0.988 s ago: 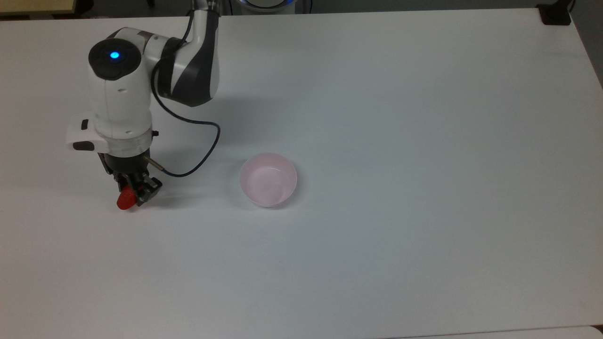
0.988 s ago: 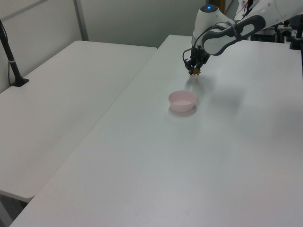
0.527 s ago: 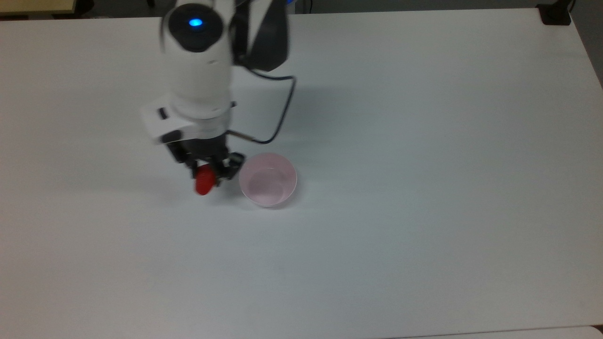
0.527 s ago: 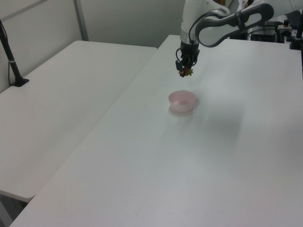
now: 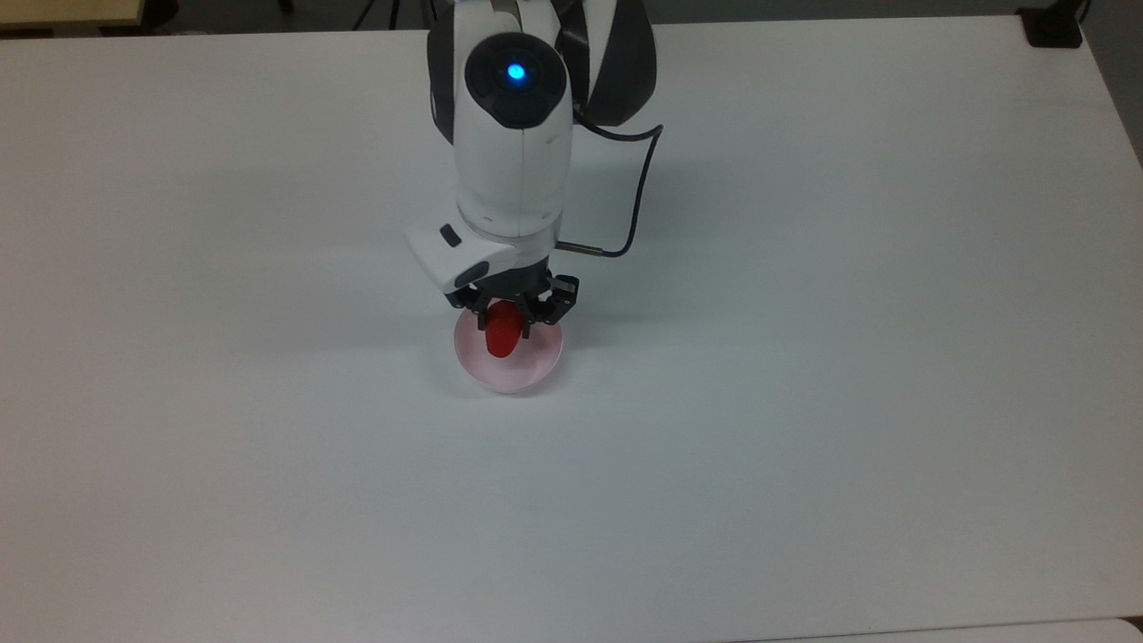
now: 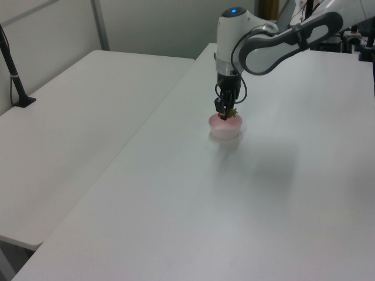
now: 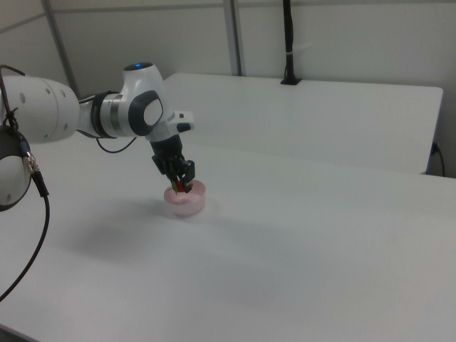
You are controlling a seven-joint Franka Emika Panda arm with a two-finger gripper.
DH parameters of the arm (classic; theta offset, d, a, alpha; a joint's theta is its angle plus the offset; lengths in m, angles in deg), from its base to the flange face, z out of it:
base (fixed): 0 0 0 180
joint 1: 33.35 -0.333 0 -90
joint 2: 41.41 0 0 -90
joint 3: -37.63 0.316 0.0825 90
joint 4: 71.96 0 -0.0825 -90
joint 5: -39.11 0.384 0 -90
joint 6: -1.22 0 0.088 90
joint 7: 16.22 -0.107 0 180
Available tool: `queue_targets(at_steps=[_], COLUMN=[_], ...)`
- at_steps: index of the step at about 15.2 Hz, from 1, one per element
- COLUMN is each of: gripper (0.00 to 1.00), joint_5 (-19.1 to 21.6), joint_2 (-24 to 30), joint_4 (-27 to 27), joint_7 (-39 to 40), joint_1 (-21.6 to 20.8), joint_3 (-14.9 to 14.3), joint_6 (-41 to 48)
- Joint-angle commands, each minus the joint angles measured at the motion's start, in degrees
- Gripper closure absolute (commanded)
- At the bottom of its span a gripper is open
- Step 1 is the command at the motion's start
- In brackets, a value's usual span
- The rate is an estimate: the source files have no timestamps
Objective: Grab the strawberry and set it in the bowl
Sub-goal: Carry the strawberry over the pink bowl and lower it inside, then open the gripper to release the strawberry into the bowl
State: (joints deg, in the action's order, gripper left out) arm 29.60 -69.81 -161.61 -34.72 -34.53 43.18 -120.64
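My gripper (image 5: 510, 323) hangs right over the pale pink bowl (image 5: 540, 368), shut on the glossy red strawberry (image 5: 501, 336). The berry lies sideways over the bowl's mouth, held just above it. In the left view the gripper (image 6: 223, 113) stands at the bowl's (image 6: 226, 129) rim, with the strawberry's green leaves (image 6: 232, 112) sticking out beside the fingers. In the right view the gripper (image 7: 183, 184) is at the top of the bowl (image 7: 187, 202), the berry largely hidden between the fingers.
The bowl sits near the middle of a wide white table (image 5: 804, 357). A second white table (image 6: 76, 117) adjoins it on the left view's left. A black post (image 6: 14, 76) stands at that table's far edge. A black cable (image 5: 636, 192) loops off the wrist.
The arm has carried the strawberry rightward in the top view, from the table's left part to a spot over the bowl. The grip has stayed shut on the berry.
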Motion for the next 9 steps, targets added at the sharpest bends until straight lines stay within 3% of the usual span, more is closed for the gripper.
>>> queue_targets(at_steps=[1, 2, 3, 4, 5, 9], gripper=[0.53, 0.49, 0.36, 0.08, 0.0, 0.0], joint_5=[-0.8, -0.7, -0.6, -0.5, -0.5, -0.5], joint_2=[0.4, 0.4, 0.4, 0.4, 1.1, 4.1], joint_4=[-1.0, -1.0, -1.0, -1.0, -1.0, -0.4], joint_7=[1.1, 1.2, 1.0, 1.0, 1.0, 1.6], joint_1=[0.0, 0.2, 0.5, 0.7, 0.6, 0.6], joint_3=[-0.1, -0.1, -0.1, -0.1, -0.2, -0.5], joint_6=[-0.4, -0.1, 0.1, 0.3, 0.4, 4.9])
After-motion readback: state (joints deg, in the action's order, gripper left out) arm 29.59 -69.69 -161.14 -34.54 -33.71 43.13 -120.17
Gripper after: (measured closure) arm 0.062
